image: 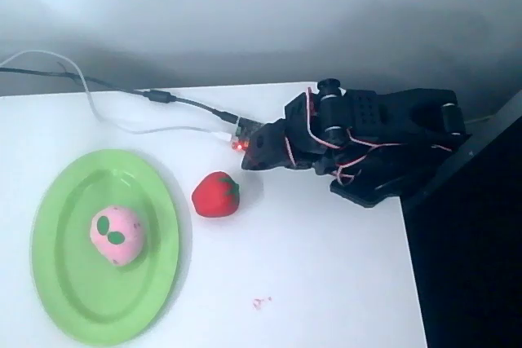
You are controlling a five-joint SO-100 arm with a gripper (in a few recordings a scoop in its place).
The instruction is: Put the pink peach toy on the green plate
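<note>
The pink peach toy (117,235), round with two dark green leaf marks, lies on the green plate (73,299) near its middle. The plate is a large light-green oval at the table's left. My black arm is folded at the right edge of the table, and its gripper (253,154) points left, well apart from the plate. Its fingers are dark and bunched together, so I cannot make out whether they are open or shut; nothing shows between them.
A red strawberry-like toy (216,194) with a green top sits between the plate and the gripper. Black and white cables (122,99) run across the table's back left to the arm. The table's right edge (412,266) drops to a dark floor.
</note>
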